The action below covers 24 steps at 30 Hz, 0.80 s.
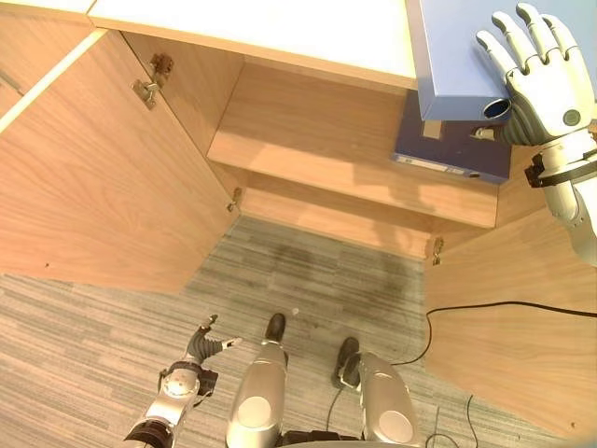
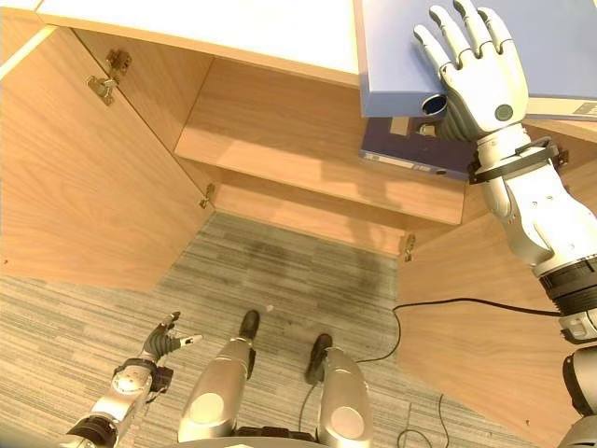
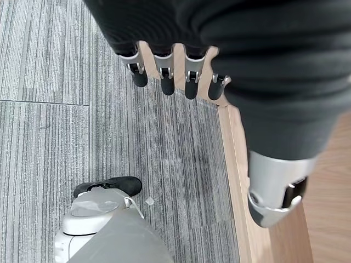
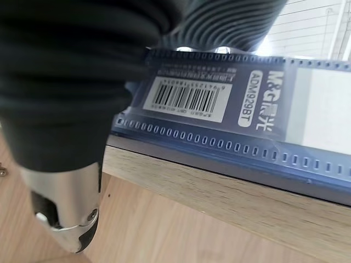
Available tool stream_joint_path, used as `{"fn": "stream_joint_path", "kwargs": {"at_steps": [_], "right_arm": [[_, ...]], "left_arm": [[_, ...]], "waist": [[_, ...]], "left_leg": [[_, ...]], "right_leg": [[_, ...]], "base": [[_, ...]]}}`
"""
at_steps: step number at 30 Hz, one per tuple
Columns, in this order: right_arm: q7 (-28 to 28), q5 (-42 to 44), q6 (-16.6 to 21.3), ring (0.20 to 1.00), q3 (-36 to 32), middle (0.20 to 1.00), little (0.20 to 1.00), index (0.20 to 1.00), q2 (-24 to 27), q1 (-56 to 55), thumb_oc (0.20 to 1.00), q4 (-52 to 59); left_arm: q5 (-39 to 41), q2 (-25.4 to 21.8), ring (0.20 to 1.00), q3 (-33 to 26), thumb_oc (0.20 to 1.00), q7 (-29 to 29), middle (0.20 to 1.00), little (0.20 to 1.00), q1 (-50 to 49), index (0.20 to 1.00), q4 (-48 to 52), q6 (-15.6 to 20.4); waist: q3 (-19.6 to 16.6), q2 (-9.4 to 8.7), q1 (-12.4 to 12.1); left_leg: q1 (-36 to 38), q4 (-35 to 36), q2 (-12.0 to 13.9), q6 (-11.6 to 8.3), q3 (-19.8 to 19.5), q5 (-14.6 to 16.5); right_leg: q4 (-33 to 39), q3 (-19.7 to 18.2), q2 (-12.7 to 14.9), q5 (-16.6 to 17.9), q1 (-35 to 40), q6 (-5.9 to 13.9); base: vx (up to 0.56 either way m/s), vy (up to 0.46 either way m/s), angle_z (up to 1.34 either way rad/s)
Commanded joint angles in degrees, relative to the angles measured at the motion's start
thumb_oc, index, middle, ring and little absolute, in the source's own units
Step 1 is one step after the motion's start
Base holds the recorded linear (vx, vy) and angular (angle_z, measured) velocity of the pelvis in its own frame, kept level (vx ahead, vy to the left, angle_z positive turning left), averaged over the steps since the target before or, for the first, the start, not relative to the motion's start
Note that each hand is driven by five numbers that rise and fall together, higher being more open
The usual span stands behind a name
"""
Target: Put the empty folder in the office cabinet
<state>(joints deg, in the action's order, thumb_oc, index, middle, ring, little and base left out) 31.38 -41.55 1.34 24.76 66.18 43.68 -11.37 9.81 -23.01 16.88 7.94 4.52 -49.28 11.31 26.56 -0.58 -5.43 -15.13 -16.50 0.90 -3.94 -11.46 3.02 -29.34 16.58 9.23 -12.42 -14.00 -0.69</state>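
One right hand (image 2: 485, 89) flat, fingers straight on blue folder (image 1: 457, 56), left hand (image 1: 201, 347) relaxed low.

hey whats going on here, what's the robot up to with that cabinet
The robot stands before an open wooden cabinet with both doors swung wide. Its right hand lies with straight fingers on a light blue folder resting on the cabinet top, overhanging the front edge. A darker blue folder already lies on the shelf below. The left hand hangs low over the grey carpet, holding nothing. The light blue folder is not yet inside.
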Motion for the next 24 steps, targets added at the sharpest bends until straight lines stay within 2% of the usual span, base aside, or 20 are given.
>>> {"fn": "stream_joint_path", "kwargs": {"at_steps": [1,3,4,5,6,24], "right_arm": [[1.23,2.96,-1.57,1.000,1.94,1.000,1.000,1.000,-0.33,6.26,1.000,-2.50],[1.10,3.09,-1.63,1.000,2.50,1.000,1.000,1.000,-0.56,6.77,1.000,-2.89],[1.04,3.17,-1.64,0.564,2.67,0.564,0.564,0.564,-0.69,7.01,0.564,-2.98],[1.04,3.18,-1.64,0.467,2.71,0.467,0.467,0.467,-0.70,7.05,0.467,-2.99],[1.00,3.21,-1.67,0.200,2.83,0.200,0.200,0.200,-0.74,7.20,0.200,-2.98],[1.14,4.95,-1.62,0.200,1.91,0.200,0.200,0.200,-1.91,6.85,0.200,-2.24]], "left_arm": [[1.26,-2.77,1.000,1.60,1.000,1.10,1.000,1.000,-1.80,1.000,2.53,1.38],[1.30,-2.80,1.000,1.70,1.000,1.17,1.000,1.000,-1.73,1.000,2.53,1.43],[1.31,-2.76,1.000,1.70,1.000,1.20,1.000,1.000,-1.69,1.000,2.51,1.37],[1.31,-2.75,1.000,1.69,1.000,1.20,1.000,1.000,-1.68,1.000,2.50,1.37],[1.24,-2.77,1.000,1.65,1.000,1.24,1.000,1.000,-1.67,1.000,2.40,1.34],[1.30,-2.67,1.000,2.02,1.000,1.18,1.000,1.000,-2.00,1.000,2.91,0.85]], "waist": [[-2.08,-0.29,-1.44],[-1.96,-0.25,-1.56],[-1.92,-0.22,-1.56],[-1.92,-0.22,-1.55],[-1.87,-0.15,-1.59],[-2.29,0.08,-1.64]], "left_leg": [[1.36,-7.49,4.22,-1.08,1.30,8.30],[1.26,-7.58,4.21,-1.04,1.24,8.27],[1.18,-7.66,4.19,-1.02,1.23,8.28],[1.17,-7.67,4.18,-1.02,1.23,8.29],[1.14,-7.61,4.17,-1.01,1.23,8.24],[1.33,-8.53,4.05,-0.82,0.99,9.04]], "right_leg": [[-0.33,-5.61,1.83,-1.99,1.66,4.61],[-0.40,-5.55,1.82,-1.99,1.57,4.59],[-0.50,-5.54,1.82,-2.02,1.52,4.59],[-0.51,-5.54,1.82,-2.02,1.51,4.59],[-0.51,-5.47,1.80,-2.03,1.50,4.62],[-2.18,-5.63,2.24,-3.07,1.56,4.55]], "base": [[0.00,0.000,0.00],[0.00,0.000,0.00],[0.00,0.000,0.00],[0.00,0.000,0.00],[0.00,0.000,0.00],[0.00,0.000,0.00]]}}
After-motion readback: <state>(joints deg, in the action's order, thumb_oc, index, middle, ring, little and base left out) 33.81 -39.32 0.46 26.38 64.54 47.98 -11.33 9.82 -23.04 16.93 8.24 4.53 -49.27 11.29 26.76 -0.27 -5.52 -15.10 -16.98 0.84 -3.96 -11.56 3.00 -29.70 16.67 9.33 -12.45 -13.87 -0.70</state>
